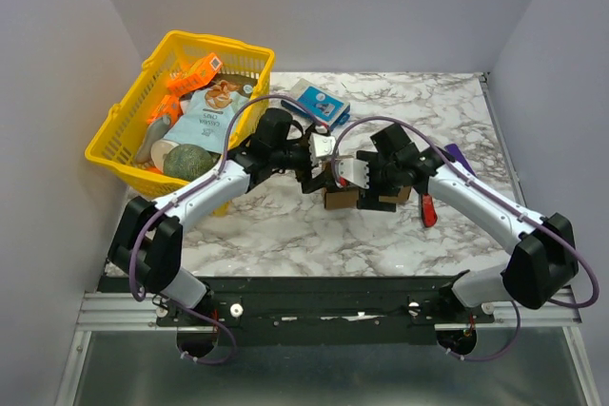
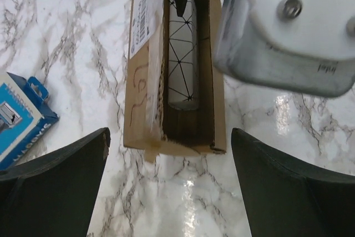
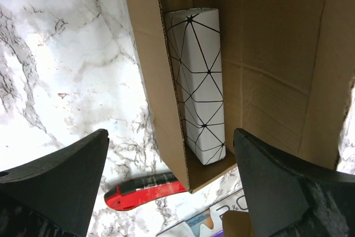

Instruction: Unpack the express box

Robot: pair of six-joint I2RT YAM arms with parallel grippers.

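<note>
The express box (image 1: 341, 199) lies at the middle of the table, a brown carton with its top open. Down in it sits a white packet with black triangle lines (image 2: 182, 54) (image 3: 199, 81). The box's white label shows on its back wall (image 2: 143, 20). My left gripper (image 1: 316, 176) hangs over the box's near end (image 2: 138, 115), open, nothing between its fingers (image 2: 169, 184). My right gripper (image 1: 369, 195) is over the other end of the box (image 3: 150, 54), also open and empty (image 3: 169, 178), with its fingers on either side of the box wall.
A yellow basket (image 1: 119, 106) full of groceries stands at the back left. A small blue-and-white box (image 1: 320, 102) (image 2: 16, 123) lies behind the arms. A red and black utility knife (image 1: 427, 208) (image 3: 144, 190) and a flat purple bar (image 1: 455, 154) lie right of the carton.
</note>
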